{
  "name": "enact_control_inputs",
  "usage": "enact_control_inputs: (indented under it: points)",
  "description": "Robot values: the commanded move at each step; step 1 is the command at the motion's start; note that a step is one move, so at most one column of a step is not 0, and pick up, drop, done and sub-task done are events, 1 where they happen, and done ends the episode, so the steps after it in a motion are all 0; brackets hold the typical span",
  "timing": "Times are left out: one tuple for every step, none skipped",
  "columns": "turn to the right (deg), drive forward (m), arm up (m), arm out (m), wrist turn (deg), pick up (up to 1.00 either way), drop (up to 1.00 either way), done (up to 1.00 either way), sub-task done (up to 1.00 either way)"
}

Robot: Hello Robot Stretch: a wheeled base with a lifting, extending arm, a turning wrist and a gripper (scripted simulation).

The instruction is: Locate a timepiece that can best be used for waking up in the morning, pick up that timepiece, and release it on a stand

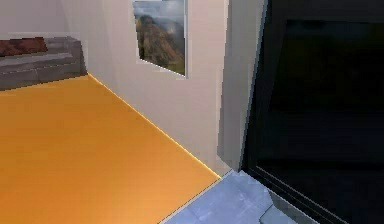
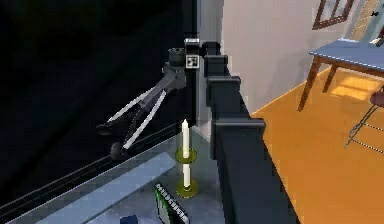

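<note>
One white candle (image 2: 185, 138) upright near the end effector (image 2: 108, 140)

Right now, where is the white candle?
Arm side view, lower middle: the white candle stands on the grey surface, just left of the arm.

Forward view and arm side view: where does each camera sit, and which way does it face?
Forward view: on the robot, facing ahead and slightly down at orange floor, a wall picture and a dark panel.
Arm side view: on the robot's body, facing out sideways; its arm and fingers show, with a candle close by.
Shared: apparently the dark panel, the grey ledge and the orange floor.
</note>
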Motion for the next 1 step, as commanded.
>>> enact_control_inputs:
  points:
    - [0.0, 0.0, 0.0, -0.1, 0.0, 0.0, 0.0, 0.0, 0.0]
